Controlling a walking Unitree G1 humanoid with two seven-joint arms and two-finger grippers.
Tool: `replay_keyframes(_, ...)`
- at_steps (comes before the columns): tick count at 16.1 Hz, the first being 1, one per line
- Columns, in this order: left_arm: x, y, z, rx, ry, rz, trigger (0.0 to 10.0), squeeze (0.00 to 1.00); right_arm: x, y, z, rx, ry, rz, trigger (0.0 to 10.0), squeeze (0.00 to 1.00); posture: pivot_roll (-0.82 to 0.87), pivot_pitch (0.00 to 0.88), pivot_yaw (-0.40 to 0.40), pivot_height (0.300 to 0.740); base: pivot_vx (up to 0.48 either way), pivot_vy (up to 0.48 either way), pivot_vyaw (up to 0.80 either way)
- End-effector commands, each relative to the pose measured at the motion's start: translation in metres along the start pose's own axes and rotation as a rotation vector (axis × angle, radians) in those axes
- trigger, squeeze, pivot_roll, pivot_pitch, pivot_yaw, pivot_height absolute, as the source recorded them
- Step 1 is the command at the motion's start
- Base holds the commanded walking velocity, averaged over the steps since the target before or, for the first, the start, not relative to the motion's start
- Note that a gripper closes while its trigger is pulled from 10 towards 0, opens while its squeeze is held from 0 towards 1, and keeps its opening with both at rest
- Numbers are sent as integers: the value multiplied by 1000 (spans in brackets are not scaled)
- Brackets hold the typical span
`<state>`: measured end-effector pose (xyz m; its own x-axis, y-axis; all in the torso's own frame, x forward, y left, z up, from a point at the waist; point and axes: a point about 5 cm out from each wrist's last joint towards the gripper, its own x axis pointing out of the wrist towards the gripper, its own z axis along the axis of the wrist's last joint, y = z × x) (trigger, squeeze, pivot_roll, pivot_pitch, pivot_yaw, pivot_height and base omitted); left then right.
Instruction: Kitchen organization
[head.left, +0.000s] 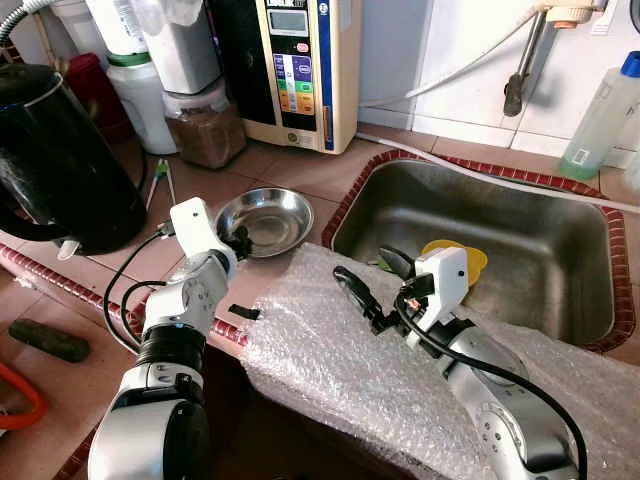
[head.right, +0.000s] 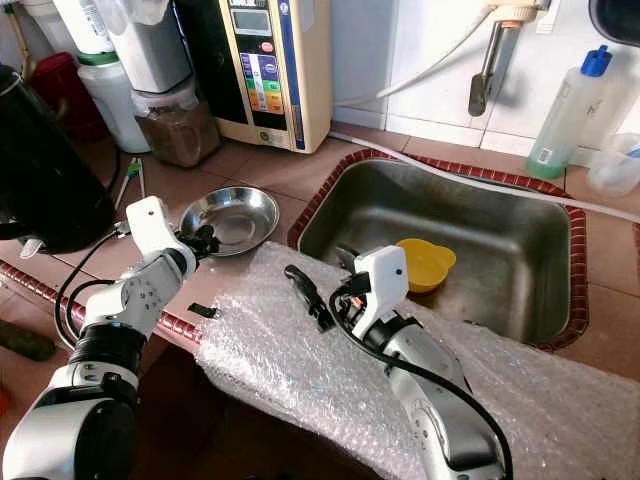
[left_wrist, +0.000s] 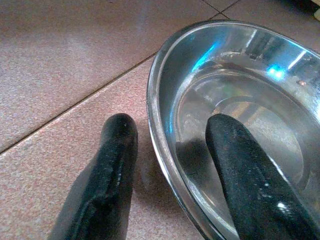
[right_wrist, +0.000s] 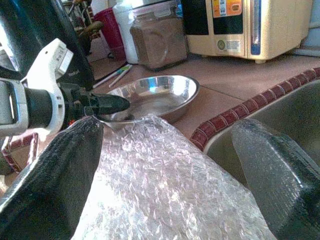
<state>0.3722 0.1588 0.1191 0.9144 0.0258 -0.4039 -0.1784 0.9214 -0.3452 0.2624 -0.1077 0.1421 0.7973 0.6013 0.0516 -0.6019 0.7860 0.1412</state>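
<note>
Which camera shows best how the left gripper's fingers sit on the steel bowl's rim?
The left wrist view: the left gripper is open, one finger inside the steel bowl, one outside on the tile, straddling the rim. The eye views show the bowl whole, but the fingertips are small there. The right wrist view shows it side-on, behind bubble wrap.

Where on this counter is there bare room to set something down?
Bare tile lies between the shallow steel bowl, the beige water machine and the steel sink. Crowded: around the black kettle and brown-filled jar.
</note>
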Motion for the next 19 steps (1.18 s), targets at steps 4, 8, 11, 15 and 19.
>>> replay_keyframes(4,1,1,-6,11,29,-7,0,0,-3,0,4,-4,-1,11,10000,0,-246,32,128,740,0,0,0)
replay_keyframes(8,1,-2,-4,6,25,-25,0,0,-3,-2,4,-10,5,4,10000,0,-249,32,128,740,0,0,0)
replay_keyframes(11,0,-5,-4,12,23,-35,0,0,-3,-1,4,-13,9,3,10000,0,-250,33,133,740,0,0,0)
replay_keyframes(15,-1,-6,5,15,-69,-36,0,0,-3,-4,4,-17,12,-2,10000,0,-248,32,131,740,0,0,0)
replay_keyframes(19,-9,-17,31,-50,-290,-116,0,0,-1,-6,5,-18,13,-2,10000,0,-239,27,121,740,0,0,0)
